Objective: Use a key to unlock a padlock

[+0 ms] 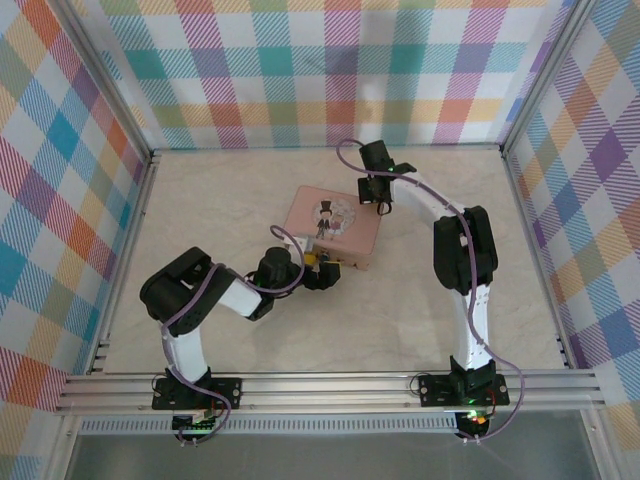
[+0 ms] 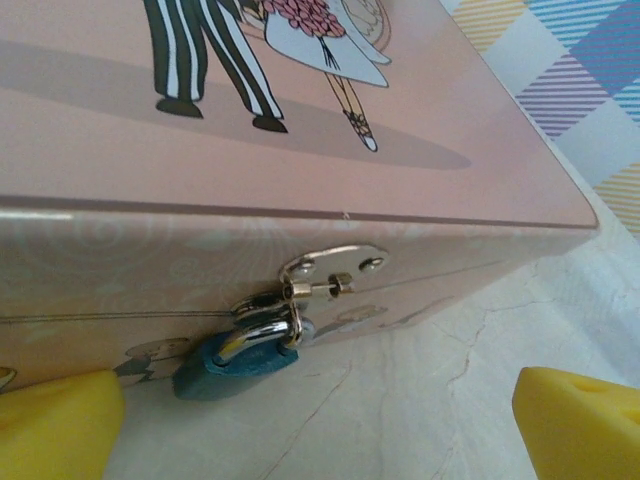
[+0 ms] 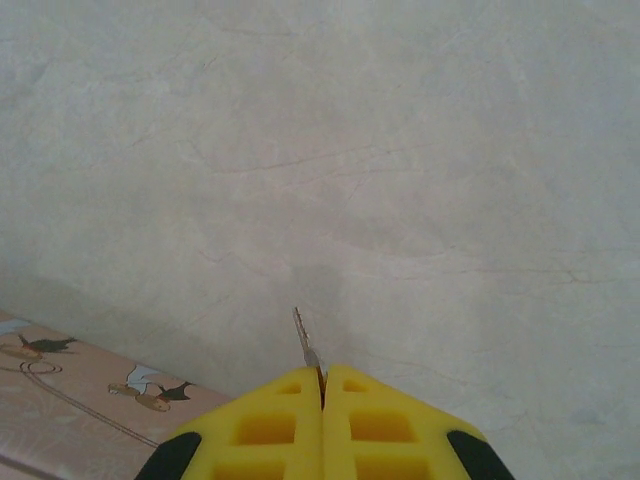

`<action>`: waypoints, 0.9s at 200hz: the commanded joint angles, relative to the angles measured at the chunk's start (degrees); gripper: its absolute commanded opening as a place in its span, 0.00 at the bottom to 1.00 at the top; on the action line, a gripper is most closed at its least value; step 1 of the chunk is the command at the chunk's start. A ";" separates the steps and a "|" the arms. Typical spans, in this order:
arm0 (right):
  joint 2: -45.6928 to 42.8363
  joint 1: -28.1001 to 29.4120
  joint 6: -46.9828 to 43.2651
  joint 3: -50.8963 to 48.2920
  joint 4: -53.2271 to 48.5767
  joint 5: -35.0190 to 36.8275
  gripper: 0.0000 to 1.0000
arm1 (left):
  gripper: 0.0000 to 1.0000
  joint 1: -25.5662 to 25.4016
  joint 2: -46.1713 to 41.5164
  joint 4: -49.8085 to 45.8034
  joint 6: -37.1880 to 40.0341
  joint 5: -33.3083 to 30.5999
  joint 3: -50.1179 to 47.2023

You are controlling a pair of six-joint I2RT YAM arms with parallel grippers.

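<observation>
The padlock (image 2: 232, 366), small and blue with a silvery shackle, hangs from the hasp (image 2: 335, 264) on the near side of the pink tin (image 2: 300, 180). My left gripper (image 2: 320, 430) is open at that side, one yellow finger (image 2: 55, 425) just left of the padlock and the other far to its right. In the top view the left gripper (image 1: 323, 268) sits at the tin's (image 1: 332, 228) near edge. My right gripper (image 3: 322, 385) is shut on the key (image 3: 303, 338), whose thin blade sticks out past the fingertips above bare table. It hovers by the tin's far right corner (image 1: 380, 200).
The tin's lid shows a cartoon couple. Plaid walls (image 1: 300, 70) enclose the pale marbled table (image 1: 420, 300) on three sides. A corner of the tin (image 3: 70, 400) lies at the lower left of the right wrist view.
</observation>
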 commanded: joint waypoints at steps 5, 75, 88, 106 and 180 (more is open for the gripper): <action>1.40 1.82 0.04 -2.91 -3.03 -2.74 0.00 | 0.98 0.20 1.58 4.74 -0.44 5.73 3.47; 1.31 3.85 2.72 -6.78 -1.85 -5.18 0.00 | 0.95 -3.43 -0.27 1.78 4.92 -3.03 4.47; 0.96 4.21 2.99 -7.51 -1.36 -5.65 0.00 | 0.97 -4.78 -0.18 1.48 6.89 -7.58 4.29; 0.78 4.67 3.46 -8.15 -1.10 -6.30 0.00 | 0.98 -6.15 0.48 1.40 8.00 -13.67 4.37; -0.06 5.36 4.62 -11.27 0.64 -8.02 0.00 | 0.92 -6.82 -0.23 3.42 8.62 -5.66 7.65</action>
